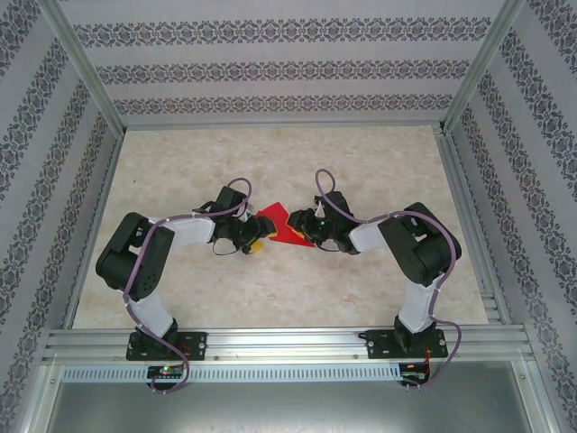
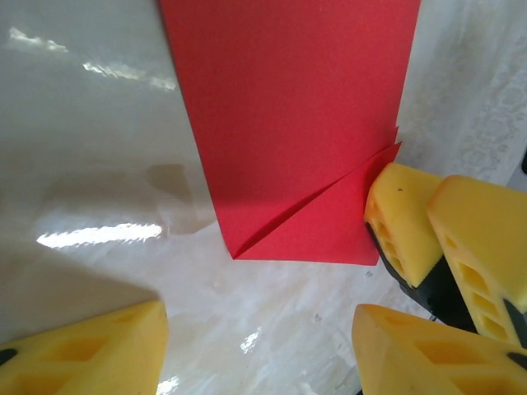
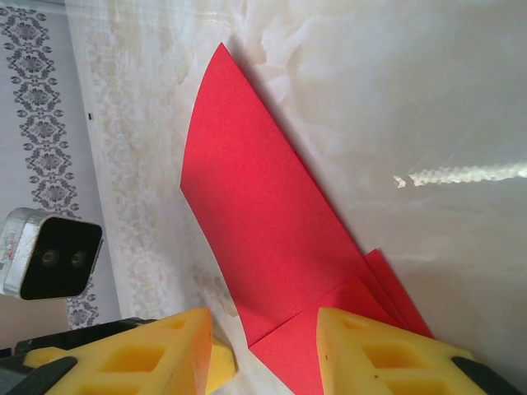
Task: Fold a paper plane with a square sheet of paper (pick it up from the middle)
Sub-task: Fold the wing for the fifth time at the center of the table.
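Top external view: the square sheet of paper (image 1: 278,222), part-folded, thin, light and easily creased, lies on the table (image 1: 180,289) between left gripper (image 2: 259,329), spread, and right gripper (image 3: 265,329), spread, one finger (image 3: 387,354) apparently pinning its folded corner, the stiffest hold.

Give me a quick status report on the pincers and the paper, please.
Left pincer open, just short of the partly folded bright red paper sheet. Right pincer open, one finger at its folded corner. Nothing in the way.

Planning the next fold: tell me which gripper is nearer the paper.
Right. The right gripper has one finger at the paper's folded corner; left gripper sits just short of its edge, apart.
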`<control>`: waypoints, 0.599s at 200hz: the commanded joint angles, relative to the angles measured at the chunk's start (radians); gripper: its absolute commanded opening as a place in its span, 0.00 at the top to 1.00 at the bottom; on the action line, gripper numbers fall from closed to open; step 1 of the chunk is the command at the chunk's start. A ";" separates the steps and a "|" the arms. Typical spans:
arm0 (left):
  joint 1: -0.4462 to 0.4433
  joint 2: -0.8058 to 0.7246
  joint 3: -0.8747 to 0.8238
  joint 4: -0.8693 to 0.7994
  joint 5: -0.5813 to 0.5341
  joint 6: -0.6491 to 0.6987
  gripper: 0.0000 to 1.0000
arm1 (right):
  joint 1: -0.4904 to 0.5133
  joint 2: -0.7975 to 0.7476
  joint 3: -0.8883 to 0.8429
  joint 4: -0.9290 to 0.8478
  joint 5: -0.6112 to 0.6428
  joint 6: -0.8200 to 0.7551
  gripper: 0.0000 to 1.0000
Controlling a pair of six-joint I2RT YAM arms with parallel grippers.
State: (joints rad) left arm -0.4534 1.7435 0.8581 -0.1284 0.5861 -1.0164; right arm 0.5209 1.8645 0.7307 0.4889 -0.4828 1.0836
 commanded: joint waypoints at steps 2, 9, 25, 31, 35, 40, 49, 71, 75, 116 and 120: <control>-0.017 0.012 0.040 0.028 -0.005 -0.022 0.40 | -0.009 -0.010 -0.007 -0.043 -0.004 -0.017 0.61; -0.016 0.014 0.045 0.019 -0.009 -0.018 0.40 | -0.006 -0.031 0.012 -0.089 0.004 -0.056 0.62; -0.016 0.014 0.051 0.001 -0.020 -0.012 0.41 | 0.011 -0.095 0.070 -0.261 0.065 -0.172 0.63; -0.016 0.013 0.052 -0.003 -0.023 -0.008 0.41 | 0.021 -0.119 0.094 -0.325 0.096 -0.221 0.63; -0.017 0.013 0.052 -0.006 -0.025 -0.007 0.42 | 0.028 -0.132 0.112 -0.368 0.117 -0.256 0.63; -0.016 0.014 0.052 -0.007 -0.026 -0.007 0.42 | 0.037 -0.145 0.132 -0.416 0.145 -0.297 0.64; -0.016 0.014 0.052 -0.008 -0.027 -0.007 0.43 | 0.054 -0.161 0.167 -0.482 0.187 -0.360 0.64; -0.016 0.020 0.055 -0.004 -0.022 -0.007 0.44 | 0.076 -0.159 0.225 -0.598 0.252 -0.460 0.66; -0.016 0.022 0.055 -0.003 -0.022 -0.007 0.44 | 0.078 -0.156 0.234 -0.612 0.255 -0.473 0.67; -0.016 0.028 0.057 -0.001 -0.015 -0.008 0.44 | 0.088 -0.109 0.303 -0.711 0.283 -0.550 0.69; -0.017 0.028 0.058 -0.002 -0.015 -0.007 0.44 | 0.087 -0.106 0.307 -0.715 0.286 -0.552 0.69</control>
State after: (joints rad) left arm -0.4549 1.7603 0.8913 -0.1276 0.5709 -1.0233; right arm 0.6071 1.7245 1.0016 -0.1085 -0.2569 0.6258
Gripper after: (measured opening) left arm 0.559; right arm 0.313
